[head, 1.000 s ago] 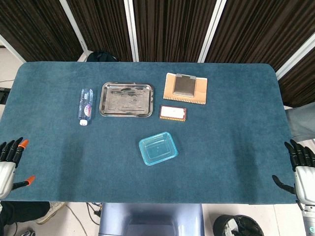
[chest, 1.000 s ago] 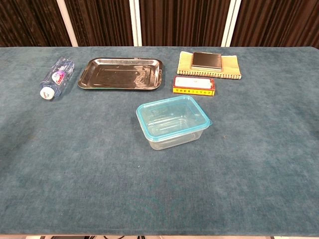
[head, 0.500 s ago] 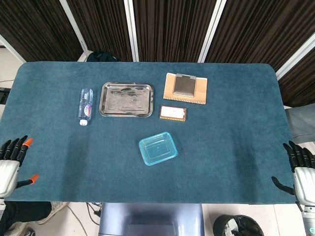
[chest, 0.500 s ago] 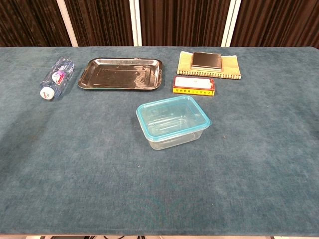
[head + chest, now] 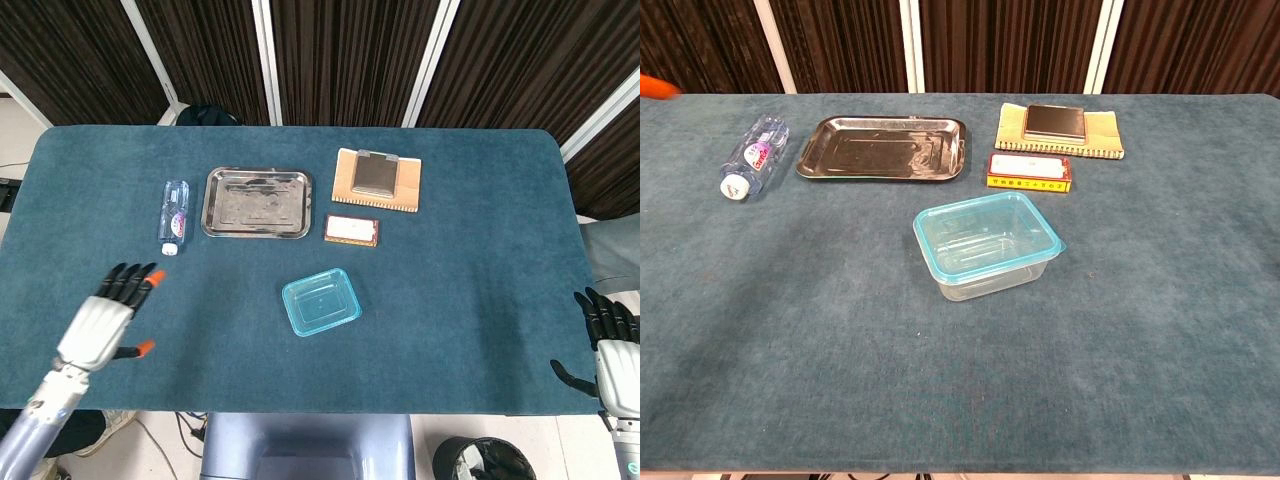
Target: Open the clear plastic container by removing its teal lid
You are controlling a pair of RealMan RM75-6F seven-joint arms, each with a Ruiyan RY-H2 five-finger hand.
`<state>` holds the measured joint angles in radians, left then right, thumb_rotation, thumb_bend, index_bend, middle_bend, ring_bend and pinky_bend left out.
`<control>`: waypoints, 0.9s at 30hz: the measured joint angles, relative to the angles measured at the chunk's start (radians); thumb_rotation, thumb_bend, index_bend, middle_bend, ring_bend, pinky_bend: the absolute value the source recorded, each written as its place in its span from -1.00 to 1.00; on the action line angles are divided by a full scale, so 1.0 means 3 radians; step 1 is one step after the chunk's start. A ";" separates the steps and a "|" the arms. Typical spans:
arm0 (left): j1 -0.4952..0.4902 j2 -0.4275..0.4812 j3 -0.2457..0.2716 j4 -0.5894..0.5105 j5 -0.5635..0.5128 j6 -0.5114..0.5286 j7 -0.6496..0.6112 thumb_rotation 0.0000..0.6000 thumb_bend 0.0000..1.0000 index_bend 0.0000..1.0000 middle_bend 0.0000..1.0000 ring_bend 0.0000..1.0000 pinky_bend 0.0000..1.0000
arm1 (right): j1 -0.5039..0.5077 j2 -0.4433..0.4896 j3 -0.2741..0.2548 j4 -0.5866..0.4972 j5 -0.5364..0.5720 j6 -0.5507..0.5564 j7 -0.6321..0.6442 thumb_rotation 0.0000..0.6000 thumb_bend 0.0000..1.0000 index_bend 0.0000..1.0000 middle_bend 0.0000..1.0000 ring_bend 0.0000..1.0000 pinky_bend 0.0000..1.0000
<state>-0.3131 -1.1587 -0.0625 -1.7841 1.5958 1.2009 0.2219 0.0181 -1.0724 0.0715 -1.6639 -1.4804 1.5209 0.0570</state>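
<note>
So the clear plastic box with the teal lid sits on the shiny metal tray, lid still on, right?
Not quite: the clear plastic box with its teal lid on stands on the blue tablecloth, nearer than the shiny metal tray and apart from it, as the chest view shows.

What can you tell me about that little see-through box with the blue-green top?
The container is a clear plastic rectangle with rounded corners, looking empty. Its teal lid is on, with a small tab at one corner. It sits upright, slightly skewed, on the blue cloth, nearer the camera than the red box. Neither hand touches it.
</note>
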 measured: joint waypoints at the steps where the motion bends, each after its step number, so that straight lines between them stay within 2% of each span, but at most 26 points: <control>1: -0.0045 -0.0048 -0.0026 -0.0019 -0.0042 -0.0056 0.0034 1.00 -1.00 -1.00 -1.00 -1.00 -1.00 | 0.0001 0.0000 0.0001 0.0000 0.0002 -0.0002 0.0000 1.00 -0.43 -1.00 -1.00 -1.00 -1.00; 6: -0.0226 -0.0362 -0.0134 -0.0144 -0.0336 -0.0289 0.0276 1.00 -1.00 -1.00 -1.00 -1.00 -1.00 | 0.0003 0.0000 0.0005 -0.0001 0.0020 -0.0015 0.0006 1.00 -0.43 -1.00 -1.00 -1.00 -1.00; 13: -0.0419 -0.0880 -0.0224 -0.0189 -0.0677 -0.0421 0.0808 1.00 -1.00 -1.00 -1.00 -1.00 -1.00 | 0.0006 0.0002 0.0010 -0.0003 0.0041 -0.0032 0.0016 1.00 -0.43 -1.00 -1.00 -1.00 -1.00; 20: -0.0650 -0.1392 -0.0353 -0.0093 -0.1068 -0.0483 0.1230 1.00 -1.00 -1.00 -1.00 -1.00 -1.00 | 0.0009 0.0003 0.0017 -0.0007 0.0066 -0.0051 0.0023 1.00 -0.43 -1.00 -1.00 -1.00 -1.00; 27: -0.0788 -0.1775 -0.0383 0.0090 -0.1247 -0.0460 0.1449 1.00 -1.00 -1.00 -1.00 -1.00 -1.00 | 0.0012 0.0006 0.0017 -0.0011 0.0076 -0.0066 0.0047 1.00 -0.43 -1.00 -1.00 -1.00 -1.00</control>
<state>-0.5497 -1.6911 -0.1775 -1.7569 1.2216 1.0629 0.6565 0.0216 -1.0706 0.0764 -1.6672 -1.4577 1.5010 0.0709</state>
